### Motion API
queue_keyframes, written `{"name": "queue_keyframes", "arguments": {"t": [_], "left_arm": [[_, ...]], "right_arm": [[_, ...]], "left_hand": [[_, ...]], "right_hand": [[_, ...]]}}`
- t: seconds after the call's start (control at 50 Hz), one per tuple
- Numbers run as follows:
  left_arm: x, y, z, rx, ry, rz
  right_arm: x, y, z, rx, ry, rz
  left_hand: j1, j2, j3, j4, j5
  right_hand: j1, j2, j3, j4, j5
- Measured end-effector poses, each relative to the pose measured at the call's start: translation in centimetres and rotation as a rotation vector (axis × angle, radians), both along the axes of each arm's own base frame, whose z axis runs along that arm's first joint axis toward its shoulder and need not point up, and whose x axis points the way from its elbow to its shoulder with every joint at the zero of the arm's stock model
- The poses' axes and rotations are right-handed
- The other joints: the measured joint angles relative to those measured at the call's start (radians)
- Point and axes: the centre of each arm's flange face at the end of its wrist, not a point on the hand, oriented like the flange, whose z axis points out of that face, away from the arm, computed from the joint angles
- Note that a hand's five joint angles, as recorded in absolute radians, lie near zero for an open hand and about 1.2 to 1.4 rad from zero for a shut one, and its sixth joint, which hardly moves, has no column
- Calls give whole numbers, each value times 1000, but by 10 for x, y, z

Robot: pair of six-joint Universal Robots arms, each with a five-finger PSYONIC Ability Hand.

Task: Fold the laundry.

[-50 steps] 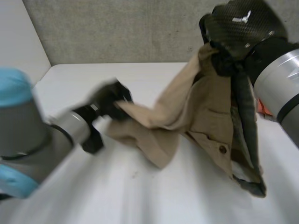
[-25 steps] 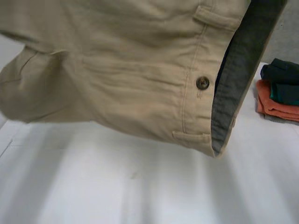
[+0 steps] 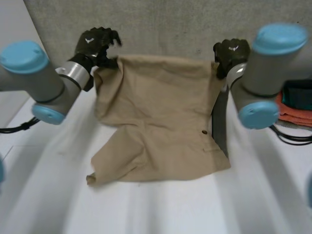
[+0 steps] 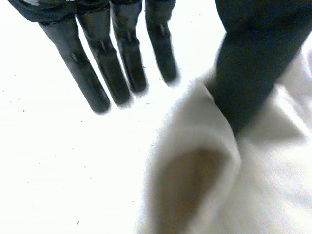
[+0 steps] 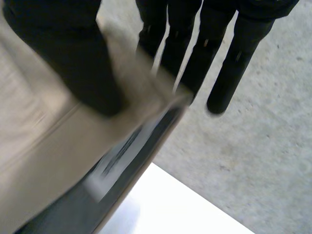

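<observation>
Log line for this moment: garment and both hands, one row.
tan garment: spread, near end on table | left hand: at far-left corner | right hand: pinching far-right corner | folded stack: beside right arm

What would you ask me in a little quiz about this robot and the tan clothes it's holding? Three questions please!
1. True or false: the tan garment is already folded into a small square.
2. Where does the right hand hold it? A: at a far corner. B: in the middle. C: at the near edge.
3. Fill in: the folded pile on the robot's right side has an ____ piece under a dark one.

Key: 1 false, it is spread out. 2 A. 3 orange.
</observation>
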Motion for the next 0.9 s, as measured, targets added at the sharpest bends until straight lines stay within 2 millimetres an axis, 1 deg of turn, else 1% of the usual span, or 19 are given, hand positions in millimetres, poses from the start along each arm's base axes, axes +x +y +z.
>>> {"name": "queue_keyframes", "arguments": {"t": [0.02,0.04,0.08,0.12,0.18,0.24,0.3,0.36,0.4,0.46,0.5,0.56,0.58,0.62,0.64,0.7,0.76,0.8,0.9], "left_arm": [[-2,-3,-3,-9,1,0],[-4,-8,-6,-28,6,1],[-6,-15,-7,-60,17,5],[-8,-20,-4,-96,34,16],[-7,-22,6,-131,53,37],[-3,-13,36,-177,82,76],[3,5,64,-202,92,108],[13,33,89,-210,74,136],[19,56,97,-201,44,147],[28,92,97,-162,-26,152],[33,119,89,-124,-86,147],[40,155,70,-62,-181,126],[43,171,58,-31,-227,112],[47,192,40,10,-286,91],[49,204,28,39,-323,75],[54,231,-4,115,-406,28],[57,247,-31,183,-462,-12],[59,257,-55,259,-509,-44],[60,259,-91,385,-567,-72]], "right_arm": [[1,-3,-4,-6,3,-7],[4,-12,-15,-28,14,-29],[7,-20,-25,-57,33,-52],[11,-26,-30,-95,66,-74],[14,-26,-25,-130,95,-86],[14,-16,0,-170,113,-77],[10,-1,27,-192,126,-44],[4,24,52,-194,154,27],[-1,42,62,-177,177,80],[-9,68,67,-121,215,156],[-14,83,66,-77,236,192],[-24,109,55,34,279,250],[-29,122,46,98,300,276],[-34,137,34,171,323,306],[-38,145,25,217,336,325],[-45,164,1,316,362,374],[-51,173,-19,372,374,407],[-57,177,-37,399,380,426],[-64,173,-67,380,382,438]], "left_hand": [[-145,-104,-122,-126,-129],[-265,-241,-260,-248,-251],[-398,-404,-426,-430,-429],[-408,-453,-478,-478,-460],[-408,-457,-479,-479,-460],[-408,-457,-479,-479,-459],[-402,-453,-477,-476,-458],[-368,-418,-448,-445,-434],[-289,-357,-385,-373,-368],[-214,-286,-311,-299,-296],[-177,-245,-271,-260,-254],[-108,-174,-199,-188,-185],[21,-60,-86,-81,-80],[55,-27,-54,-47,-47],[156,77,43,53,51],[241,174,145,155,152],[243,181,153,165,161],[158,103,77,92,92],[-1,-55,-77,-74,-74]], "right_hand": [[-100,-100,-97,-98,-104],[-254,-275,-268,-270,-267],[-437,-461,-464,-460,-462],[-476,-513,-526,-528,-519],[-476,-516,-537,-543,-521],[-476,-516,-537,-543,-521],[-476,-516,-537,-543,-521],[-476,-516,-537,-543,-521],[-476,-516,-538,-543,-521],[-476,-516,-538,-543,-521],[-476,-516,-538,-543,-521],[-467,-512,-518,-520,-501],[-463,-506,-508,-510,-492],[-409,-437,-444,-448,-431],[-372,-404,-412,-416,-398],[-276,-318,-320,-322,-304],[-232,-270,-276,-280,-264],[-225,-263,-264,-265,-251],[-225,-263,-255,-253,-236]]}}
